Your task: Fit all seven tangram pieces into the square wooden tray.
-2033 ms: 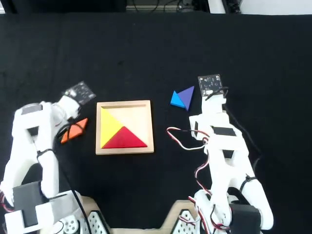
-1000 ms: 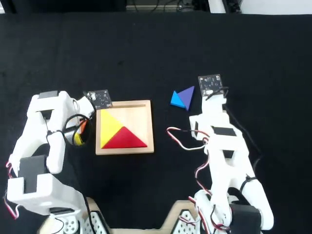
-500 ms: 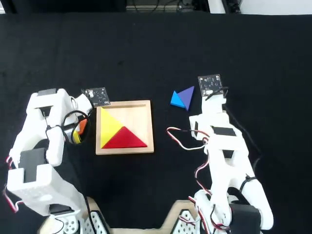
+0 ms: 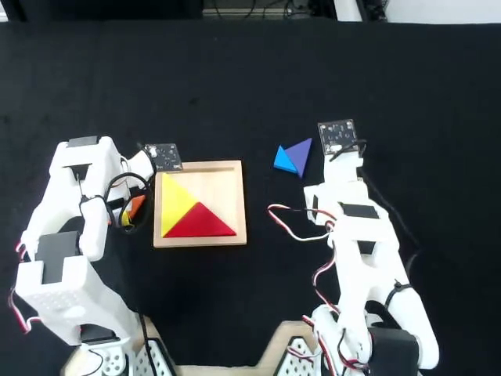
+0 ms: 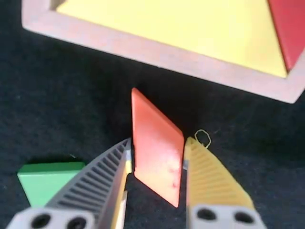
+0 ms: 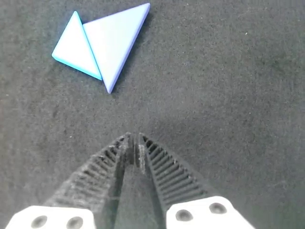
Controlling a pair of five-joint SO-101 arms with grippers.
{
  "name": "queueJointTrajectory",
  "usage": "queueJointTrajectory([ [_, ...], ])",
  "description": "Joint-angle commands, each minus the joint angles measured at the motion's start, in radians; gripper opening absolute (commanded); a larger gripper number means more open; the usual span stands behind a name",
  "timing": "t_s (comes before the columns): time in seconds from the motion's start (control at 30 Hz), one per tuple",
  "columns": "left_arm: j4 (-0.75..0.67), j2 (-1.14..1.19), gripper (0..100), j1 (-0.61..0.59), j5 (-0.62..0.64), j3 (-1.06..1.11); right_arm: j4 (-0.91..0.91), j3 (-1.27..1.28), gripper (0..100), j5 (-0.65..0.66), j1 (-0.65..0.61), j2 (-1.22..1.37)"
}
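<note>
Left wrist view: left gripper (image 5: 157, 144) is clamped on the orange piece (image 5: 156, 138), one finger on each long side. The piece is a flat parallelogram with an orange-red face. One corner points at the wooden tray (image 5: 157, 57). The piece is outside the tray, near its rim and not touching it. Can't tell if it rests on the cloth. A green piece (image 5: 45, 179) lies on the cloth beside the grey finger.

High view: the tray has a yellow triangle (image 4: 178, 200) and a red triangle (image 4: 202, 222) seated along a shared edge, the rest is bare wood. The orange piece sits just left of the tray.

Right wrist view: right gripper (image 6: 133, 140) is closed on nothing, above the black cloth. A blue triangle (image 6: 74, 47) and a purple triangle (image 6: 116, 40) lie ahead of it, edges touching, well right of the tray.
</note>
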Motion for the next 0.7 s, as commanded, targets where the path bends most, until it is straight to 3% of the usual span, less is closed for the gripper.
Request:
queueJointTrajectory([
  [0.0, 0.003, 0.002, 10, 0.024, -0.114, -0.051, 0.002, -0.018, 3.4, 0.014, -0.014, -0.028],
  [0.1, 0.051, -0.008, 3, 0.025, -0.129, -0.061, 0.002, -0.018, 3.4, 0.014, -0.014, -0.028],
  [0.43, 0.31, -0.009, 4, 0.097, -0.132, -0.223, 0.002, -0.018, 3.4, 0.014, -0.014, -0.028],
  [0.67, 0.499, -0.011, 4, 0.251, -0.124, -0.489, 0.002, -0.021, 3.3, 0.014, -0.006, -0.028],
])
